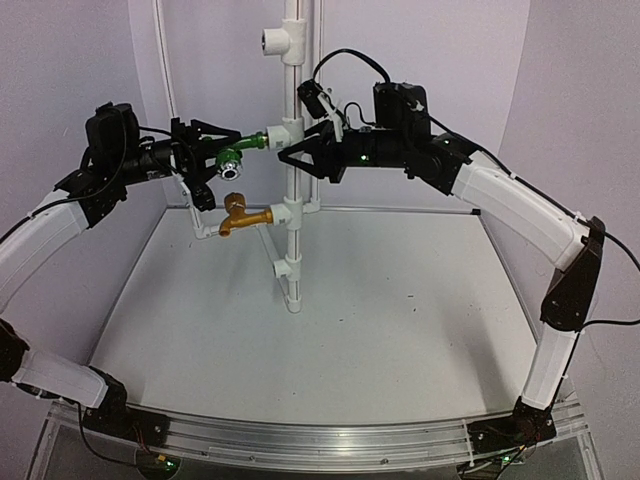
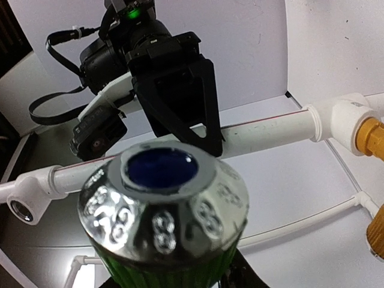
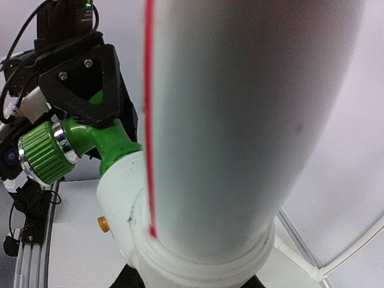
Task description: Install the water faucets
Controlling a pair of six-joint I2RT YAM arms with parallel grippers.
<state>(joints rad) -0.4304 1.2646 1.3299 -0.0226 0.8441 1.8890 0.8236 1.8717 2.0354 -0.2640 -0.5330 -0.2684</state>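
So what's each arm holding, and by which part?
The left gripper holds the green faucet by its neck, below the handle. The right gripper clamps the upright white pipe.

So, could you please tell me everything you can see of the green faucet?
The green faucet is glossy green plastic by its look, with a ribbed round handle, a chrome cap holding a blue inset, and a chrome ring beneath. It lies roughly level, its stem in a white fitting on the white pipe. The left claw grips its body.

Two faucets (green one (image 1: 232, 155), brass one (image 1: 238, 214)), one white pipe (image 1: 291, 240), two arms (image 1: 40, 235) (image 1: 520, 205).
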